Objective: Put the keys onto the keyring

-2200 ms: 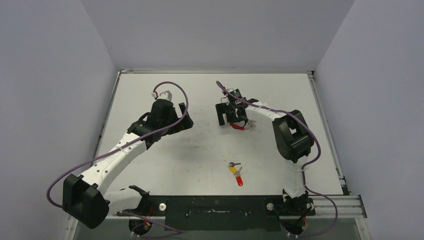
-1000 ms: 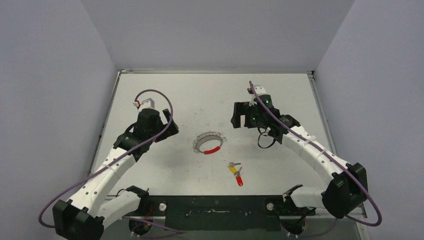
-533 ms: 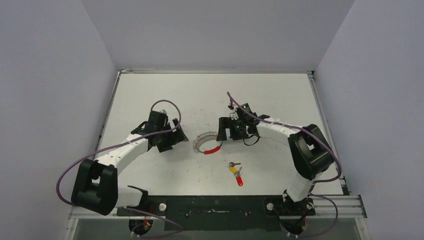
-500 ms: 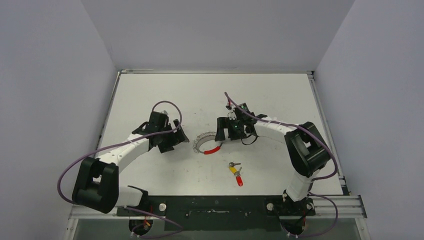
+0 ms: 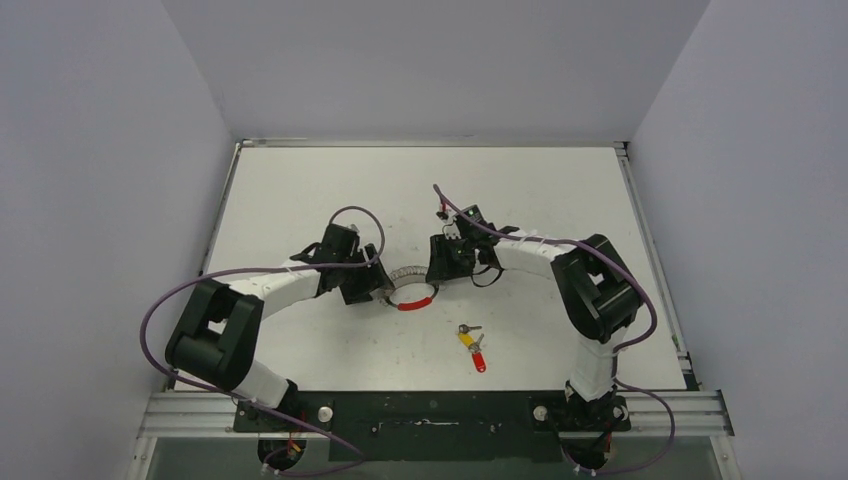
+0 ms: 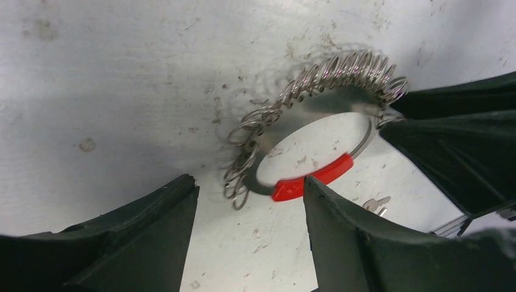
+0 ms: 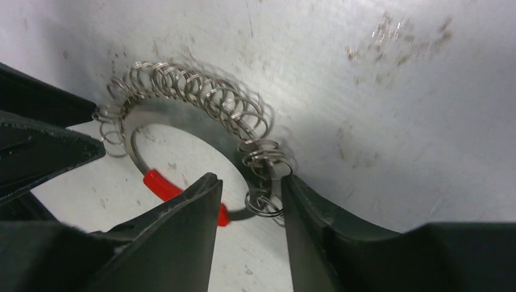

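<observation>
The keyring [image 5: 405, 288] lies flat mid-table, a silvery coiled loop with a red sleeve [image 5: 413, 302] on its near arc. My left gripper [image 5: 374, 289] is low at its left end. In the left wrist view the jaws [image 6: 249, 182] stand open, with the ring's coiled left end [image 6: 240, 182] between the tips and untouched. My right gripper [image 5: 438, 268] is at the right end. Its jaws [image 7: 249, 179] stand narrower but apart, around the end coils [image 7: 264, 204], which touch the right finger. The keys [image 5: 470, 342], one yellow-headed and one red-headed, lie nearer the bases.
The two grippers face each other across the ring, and each shows as a black shape in the other's wrist view. The white table [image 5: 300, 190] has a raised metal rim at its edges. Grey walls stand on three sides.
Both arms swung inward and came down at opposite ends of the keyring. Both pairs of jaws narrowed, the right more than the left. The keys did not move.
</observation>
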Controlling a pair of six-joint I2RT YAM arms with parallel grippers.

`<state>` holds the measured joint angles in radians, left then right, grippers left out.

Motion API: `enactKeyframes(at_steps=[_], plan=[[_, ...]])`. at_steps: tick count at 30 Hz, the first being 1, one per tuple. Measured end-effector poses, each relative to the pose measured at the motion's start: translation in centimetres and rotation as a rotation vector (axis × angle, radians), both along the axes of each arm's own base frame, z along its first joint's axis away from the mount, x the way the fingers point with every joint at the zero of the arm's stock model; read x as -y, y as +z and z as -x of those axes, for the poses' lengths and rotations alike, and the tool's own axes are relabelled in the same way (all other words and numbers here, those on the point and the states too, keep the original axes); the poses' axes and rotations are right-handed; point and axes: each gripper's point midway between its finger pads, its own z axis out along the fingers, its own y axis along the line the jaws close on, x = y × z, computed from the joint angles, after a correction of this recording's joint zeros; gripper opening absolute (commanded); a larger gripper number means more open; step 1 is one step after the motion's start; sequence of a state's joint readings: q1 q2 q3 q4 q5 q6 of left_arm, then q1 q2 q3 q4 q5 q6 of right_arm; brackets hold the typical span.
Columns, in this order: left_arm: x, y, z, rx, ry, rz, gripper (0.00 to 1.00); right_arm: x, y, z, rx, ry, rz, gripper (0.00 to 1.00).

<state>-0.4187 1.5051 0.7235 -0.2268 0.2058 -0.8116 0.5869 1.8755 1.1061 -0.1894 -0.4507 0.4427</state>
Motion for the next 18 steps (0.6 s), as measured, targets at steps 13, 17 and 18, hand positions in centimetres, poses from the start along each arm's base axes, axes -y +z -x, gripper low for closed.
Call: enactKeyframes(at_steps=[13,17,18], plan=[[1.2,-0.5,-1.3,0.013,-0.020,-0.046,0.47,0.4,-0.6,6.0,-0.118,0.013,-0.114,0.40],[-0.1,-0.2,-0.7,0.018,-0.017,-0.143,0.54,0.3,0.1,7.1,-0.133,0.022,-0.126,0.69],[-0.5,0.0,-0.6,0.020,-0.012,-0.160,0.54,0.4,0.4,7.2,-0.126,0.027,-0.121,0.71]])
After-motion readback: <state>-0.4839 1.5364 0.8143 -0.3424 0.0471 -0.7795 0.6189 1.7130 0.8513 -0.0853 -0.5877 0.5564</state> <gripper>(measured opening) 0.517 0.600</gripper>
